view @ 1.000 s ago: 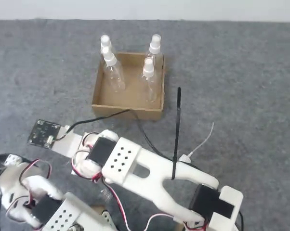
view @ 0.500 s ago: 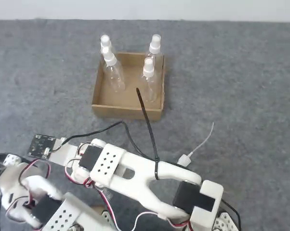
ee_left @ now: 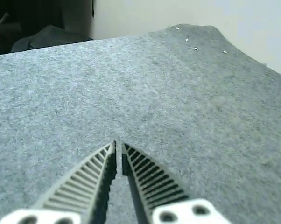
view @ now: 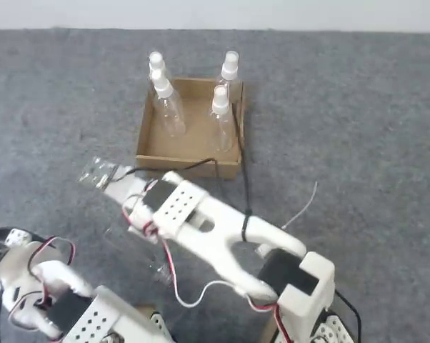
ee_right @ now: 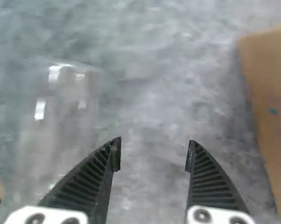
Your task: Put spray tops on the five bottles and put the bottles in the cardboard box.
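Four bottles (view: 169,108), cardboard box (view: 187,164), right gripper (ee_right: 154,140) spread

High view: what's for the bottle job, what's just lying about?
Job: cardboard box; four topped bottles at it; clear bottle lying flat; thin white tube, probably the last spray top's.
Not job: grey mat; black cable along the box's side; white specks.
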You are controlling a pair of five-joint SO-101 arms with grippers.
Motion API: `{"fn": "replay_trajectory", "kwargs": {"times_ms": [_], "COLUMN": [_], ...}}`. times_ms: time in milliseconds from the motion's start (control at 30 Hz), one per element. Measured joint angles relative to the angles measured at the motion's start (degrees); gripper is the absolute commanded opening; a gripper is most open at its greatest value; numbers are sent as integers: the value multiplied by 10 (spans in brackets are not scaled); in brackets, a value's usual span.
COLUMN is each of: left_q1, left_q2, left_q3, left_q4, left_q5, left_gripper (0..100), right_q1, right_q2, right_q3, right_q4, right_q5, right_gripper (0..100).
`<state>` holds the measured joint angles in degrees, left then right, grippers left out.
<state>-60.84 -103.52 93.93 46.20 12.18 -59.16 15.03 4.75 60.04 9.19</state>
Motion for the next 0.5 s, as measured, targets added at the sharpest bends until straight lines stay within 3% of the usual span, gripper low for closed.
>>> {"fn": "replay_trajectory", "kwargs": {"times_ms": [333, 500], "left_q1": [0, 0], "left_q2": [0, 0], "left_q3": [0, 0], "left_q4": [0, 0], "left_q5": [0, 0], "left_gripper": [12, 12], "right_q1": [32, 13], "right_q2": [0, -14], "right_q3": [0, -4], "right_q4": [2, 65], "right_q5": [0, 0], "right_gripper": [170, 171]}}
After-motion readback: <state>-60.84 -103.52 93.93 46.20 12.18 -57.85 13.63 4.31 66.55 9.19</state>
